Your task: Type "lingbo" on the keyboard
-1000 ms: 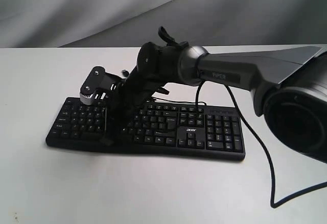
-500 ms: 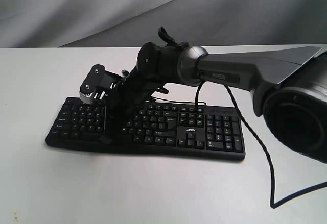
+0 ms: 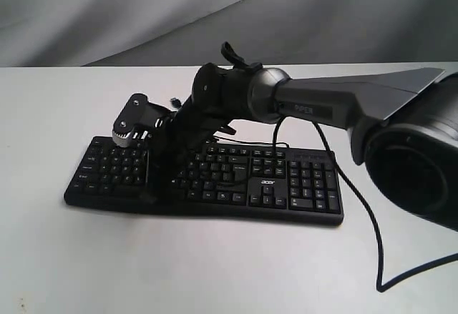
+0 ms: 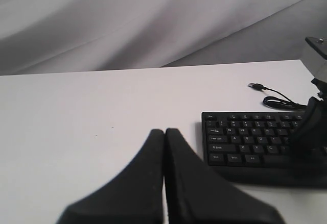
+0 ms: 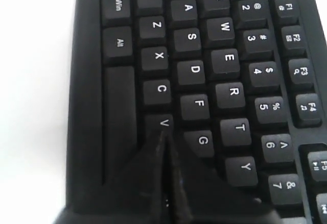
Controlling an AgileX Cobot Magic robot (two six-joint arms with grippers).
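Note:
The black keyboard (image 3: 286, 185) lies flat on the white table, its acer logo facing the front. My right arm reaches across it from the right. The right gripper (image 3: 148, 195) is shut and points down at the left half of the keys. In the right wrist view its closed tips (image 5: 164, 134) sit at the edge of the V key (image 5: 162, 123) on the keyboard (image 5: 214, 71), beside G; whether they press a key I cannot tell. The left gripper (image 4: 164, 132) is shut and empty above bare table, off the keyboard's (image 4: 245, 137) Ctrl end.
The keyboard's thin USB cable (image 4: 278, 100) lies coiled behind it with the plug (image 4: 255, 85) loose on the table. A thick black robot cable (image 3: 361, 207) hangs down and loops on the table to the right. Grey cloth backs the table.
The right arm has shifted slightly to the left over the keyboard, its shut tips staying low at the front key rows. The keyboard has not moved.

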